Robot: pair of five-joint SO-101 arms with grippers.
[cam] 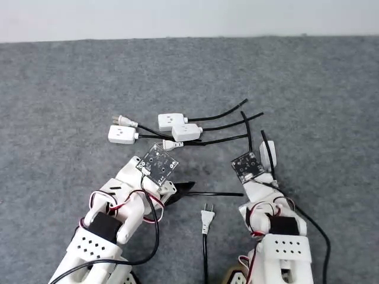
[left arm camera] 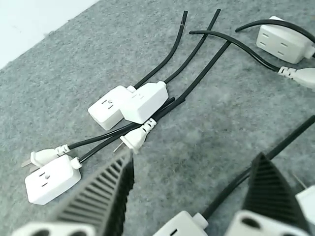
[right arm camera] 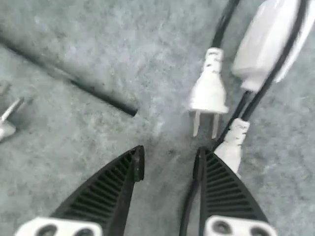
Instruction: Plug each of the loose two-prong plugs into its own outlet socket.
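Crossed black cords (left arm camera: 197, 46) and white sockets (cam: 170, 121) crowd the middle of the grey mat (cam: 59, 89), leaving passing room at both sides.

High view: the left arm (cam: 112, 228), the right arm (cam: 279, 236) and the cord (cam: 205, 254) of the near plug (cam: 206, 218) run off the lower edge; the right arm partly hides a socket (cam: 267, 149). Right wrist view: an edge plug (right arm camera: 4, 129), blurred, is cut off by the frame, its prongs indistinct.
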